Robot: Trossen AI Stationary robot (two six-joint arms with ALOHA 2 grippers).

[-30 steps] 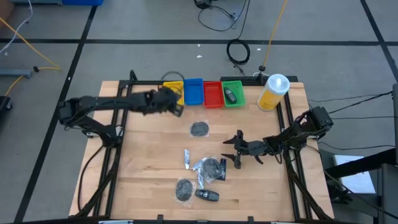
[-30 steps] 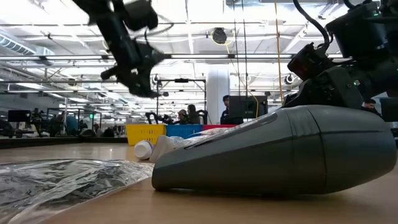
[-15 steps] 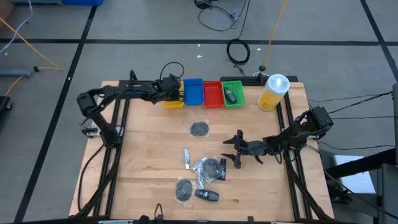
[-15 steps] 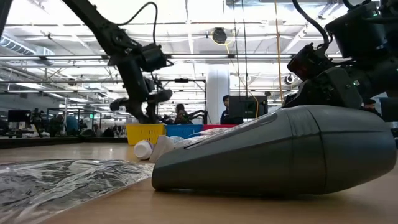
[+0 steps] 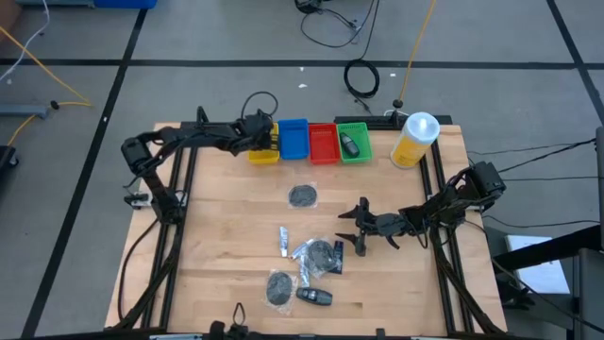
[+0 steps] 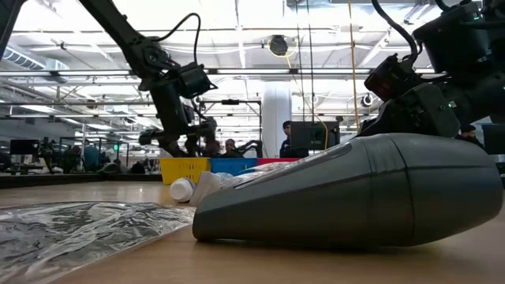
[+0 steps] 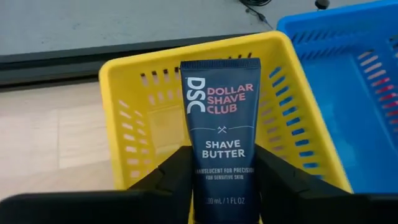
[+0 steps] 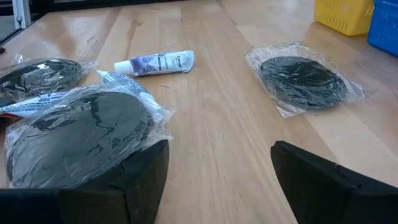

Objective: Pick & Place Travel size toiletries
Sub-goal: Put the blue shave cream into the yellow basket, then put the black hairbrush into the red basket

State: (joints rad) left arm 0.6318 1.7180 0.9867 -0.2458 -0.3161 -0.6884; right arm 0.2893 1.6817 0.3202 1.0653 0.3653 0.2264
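My left gripper (image 5: 267, 142) is at the table's far edge, over the yellow tray (image 5: 261, 154), shut on a navy tube (image 7: 219, 130) printed "Shave Butter". In the low view it (image 6: 177, 142) hangs just above that tray (image 6: 185, 168). My right gripper (image 5: 351, 229) is open and empty, low over the table's middle right. Its fingers (image 8: 137, 171) stand beside a clear-wrapped grey disc (image 8: 78, 134). Other wrapped discs (image 5: 302, 195) (image 5: 279, 286), a small white tube (image 5: 282, 240) and a dark mini bottle (image 5: 316, 296) lie flat on the wood. My left gripper pinches the navy tube between its two fingers (image 7: 168, 177), which sit on the tube's two narrow edges near the end nearest the wrist (image 7: 221, 186). The tube juts out past the fingers, printed face up. Its flat crimped end (image 7: 219, 62) is over the yellow tray's far wall.
Blue (image 5: 293, 140), red (image 5: 323, 142) and green (image 5: 355, 142) trays stand in a row beside the yellow one, and the green tray holds a dark item (image 5: 348, 144). A big yellow white-capped bottle (image 5: 415, 139) stands at the far right. Bare wood lies on the table's left half.
My left gripper has moved toward the table's far edge, from in front of the yellow tray to over it, and has come down closer to the tray. My right gripper and the items on the table have kept still.
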